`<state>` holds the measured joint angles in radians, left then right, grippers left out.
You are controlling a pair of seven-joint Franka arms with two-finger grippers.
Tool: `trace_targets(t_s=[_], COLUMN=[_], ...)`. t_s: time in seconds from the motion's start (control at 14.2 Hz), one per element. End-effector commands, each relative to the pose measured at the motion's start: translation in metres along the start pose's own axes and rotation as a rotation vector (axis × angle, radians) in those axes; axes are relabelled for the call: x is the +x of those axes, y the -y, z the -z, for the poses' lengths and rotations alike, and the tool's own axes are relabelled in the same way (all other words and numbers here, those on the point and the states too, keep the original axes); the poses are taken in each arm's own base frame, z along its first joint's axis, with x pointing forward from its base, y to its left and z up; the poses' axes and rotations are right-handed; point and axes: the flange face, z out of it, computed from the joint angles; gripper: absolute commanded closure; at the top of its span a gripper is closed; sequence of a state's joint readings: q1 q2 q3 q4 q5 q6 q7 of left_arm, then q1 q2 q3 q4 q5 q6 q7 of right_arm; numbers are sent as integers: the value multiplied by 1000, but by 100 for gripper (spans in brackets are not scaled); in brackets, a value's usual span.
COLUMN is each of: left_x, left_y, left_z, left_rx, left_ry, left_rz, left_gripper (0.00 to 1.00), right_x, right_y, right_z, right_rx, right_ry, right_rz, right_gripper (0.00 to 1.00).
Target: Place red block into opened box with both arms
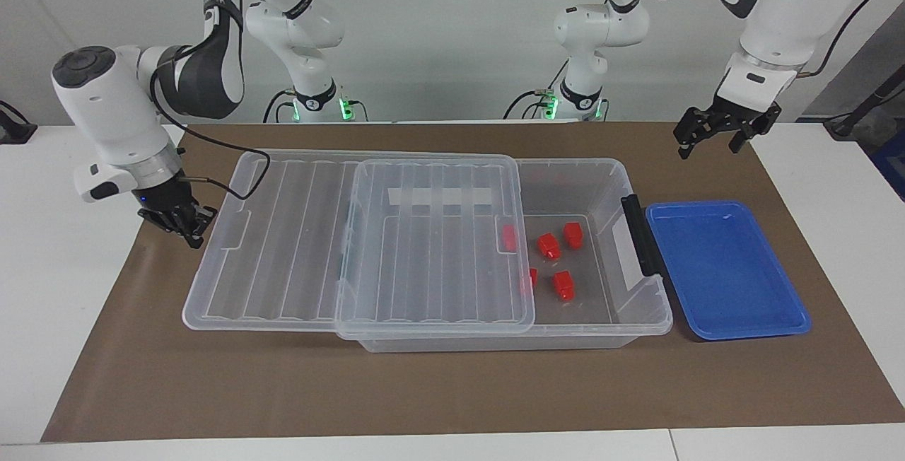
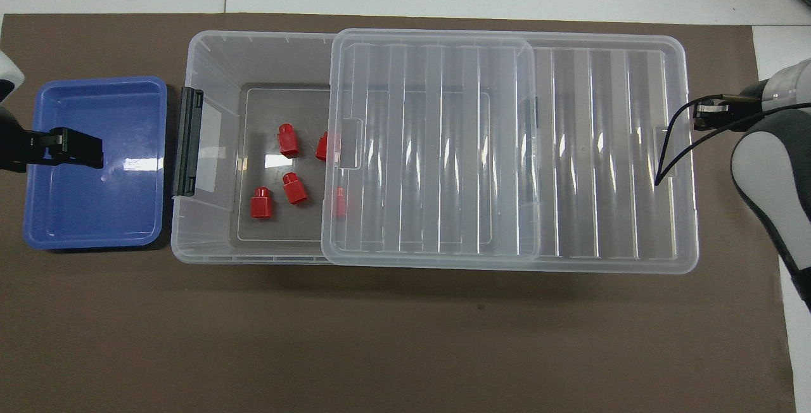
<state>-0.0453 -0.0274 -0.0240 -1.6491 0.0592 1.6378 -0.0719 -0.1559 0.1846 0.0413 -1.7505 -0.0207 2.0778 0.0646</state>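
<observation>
Several red blocks lie on the floor of the clear box (image 1: 640, 323) at its uncovered end, among them one red block (image 1: 549, 246) (image 2: 294, 189), a second (image 1: 573, 234) and a third (image 1: 563, 285). Two more sit half under the edge of the ribbed lid (image 1: 297, 249) (image 2: 589, 147), which is slid toward the right arm's end. My left gripper (image 1: 713, 137) (image 2: 76, 147) hangs open and empty, high over the blue tray. My right gripper (image 1: 180, 223) (image 2: 702, 115) is shut on nothing, low beside the lid's overhanging end.
A shallow blue tray (image 1: 728, 327) (image 2: 95, 235) lies on the brown mat (image 1: 452, 390) right beside the box's black latch (image 1: 640, 235). The lid juts well past the box toward the right arm's end.
</observation>
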Motion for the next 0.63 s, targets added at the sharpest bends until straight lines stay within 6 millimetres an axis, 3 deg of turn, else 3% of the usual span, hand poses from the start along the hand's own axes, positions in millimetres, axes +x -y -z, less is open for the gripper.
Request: trace_targets(t_s=[0.0, 0.21, 0.42, 0.56], left_x=[-3, -3, 16, 27], left_y=[4, 8, 3, -1], left_z=[5, 4, 29, 27], left_rx=[6, 8, 9, 9], left_ry=[-12, 32, 54, 60], left_rz=[-7, -25, -37, -59], left_gripper=[0, 0, 0, 0], right_x=[4, 2, 0, -2], right_y=[2, 13, 22, 34], right_z=[0, 0, 0, -1], right_rx=[14, 17, 20, 22], right_ry=[-5, 7, 8, 16], right_rz=[28, 44, 62, 120], right_gripper=[100, 100, 100, 100])
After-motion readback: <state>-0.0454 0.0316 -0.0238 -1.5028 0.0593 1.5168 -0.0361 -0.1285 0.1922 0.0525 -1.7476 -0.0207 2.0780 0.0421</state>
